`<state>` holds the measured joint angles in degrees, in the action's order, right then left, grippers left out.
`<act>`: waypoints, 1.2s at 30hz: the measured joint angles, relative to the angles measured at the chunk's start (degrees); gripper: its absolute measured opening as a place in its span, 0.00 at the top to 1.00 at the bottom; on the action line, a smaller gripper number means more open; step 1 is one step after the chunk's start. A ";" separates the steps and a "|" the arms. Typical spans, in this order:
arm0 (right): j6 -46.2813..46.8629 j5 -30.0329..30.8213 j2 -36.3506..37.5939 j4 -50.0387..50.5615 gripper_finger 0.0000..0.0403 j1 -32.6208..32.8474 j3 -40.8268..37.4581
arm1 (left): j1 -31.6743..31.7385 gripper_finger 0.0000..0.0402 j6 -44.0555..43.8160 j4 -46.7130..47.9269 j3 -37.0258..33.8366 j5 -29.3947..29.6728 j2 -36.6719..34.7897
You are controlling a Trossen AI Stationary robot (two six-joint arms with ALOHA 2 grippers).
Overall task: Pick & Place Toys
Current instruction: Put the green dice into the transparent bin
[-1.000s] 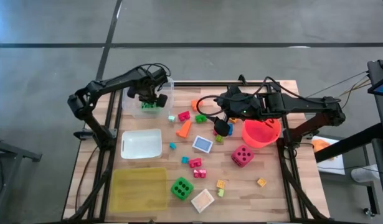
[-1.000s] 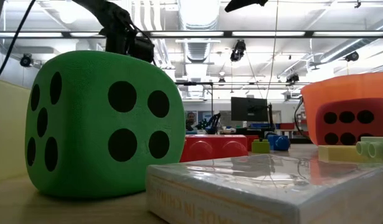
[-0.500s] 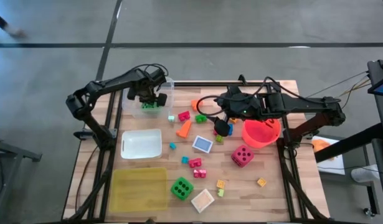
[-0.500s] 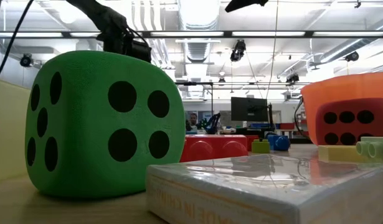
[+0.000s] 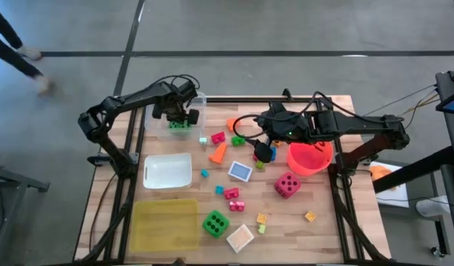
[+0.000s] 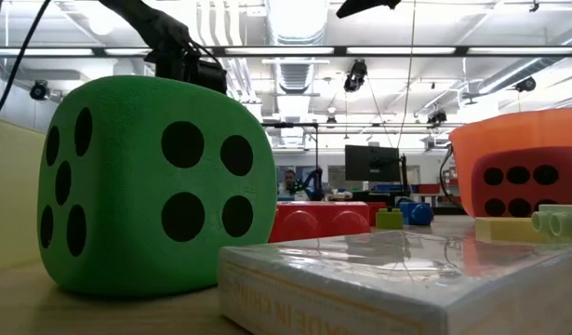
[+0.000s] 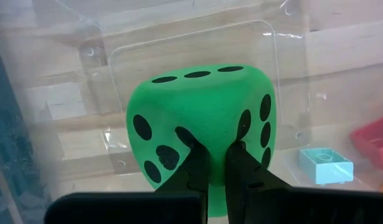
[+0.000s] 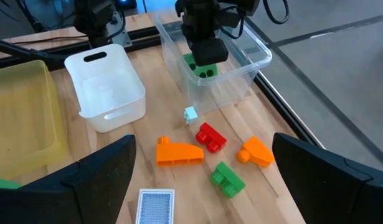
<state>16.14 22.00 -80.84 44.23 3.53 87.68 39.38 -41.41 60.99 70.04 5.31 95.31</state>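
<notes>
A small green die [image 7: 200, 134] lies in the clear tub [image 5: 195, 111] at the table's far left; it also shows in the high view [image 5: 179, 126] and the right wrist view [image 8: 205, 68]. My left gripper [image 7: 211, 155] is over the die, pointing down, its fingers almost together. My right gripper [image 5: 262, 152] hangs open and empty over the middle of the table, above loose blocks and a blue card [image 5: 240, 171]. A large green die [image 5: 215, 222] and a pink die [image 5: 287, 185] rest on the table nearer the front. My left gripper's fingertips [image 7: 192, 149] stand in front of the die's near upper edge [image 7: 210, 134]. I cannot tell whether they touch it. The die rests on the tub's floor.
A red-orange bucket [image 5: 309, 157] stands right of my right gripper. A white tub [image 5: 167, 171] and a yellow tub [image 5: 165, 224] sit at the left. An orange block [image 5: 219, 152], red block [image 5: 218, 137], green block [image 5: 238, 140] and a white card box [image 5: 240, 238] lie about.
</notes>
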 joint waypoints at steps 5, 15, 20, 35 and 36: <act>-0.02 0.00 0.00 0.04 0.08 0.00 0.00 | 0.00 0.95 -0.02 -0.15 -0.04 -0.04 0.04; -0.26 0.00 0.00 0.11 0.08 0.00 0.00 | 0.00 0.69 0.44 -0.84 -0.04 -0.84 0.11; -0.25 0.00 0.00 0.11 0.08 0.00 0.00 | -0.02 0.59 0.49 -2.00 -0.07 -1.47 0.11; -0.24 0.02 0.00 0.13 0.08 -0.02 0.00 | -0.02 0.39 0.96 -2.91 1.48 -5.99 -0.44; -0.24 0.02 0.00 0.11 0.08 -0.02 0.00 | -0.02 0.39 1.02 -2.89 1.70 -6.01 -0.44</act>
<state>15.90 22.02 -80.84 44.34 3.51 87.68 39.35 -40.39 58.10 71.74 -0.69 94.87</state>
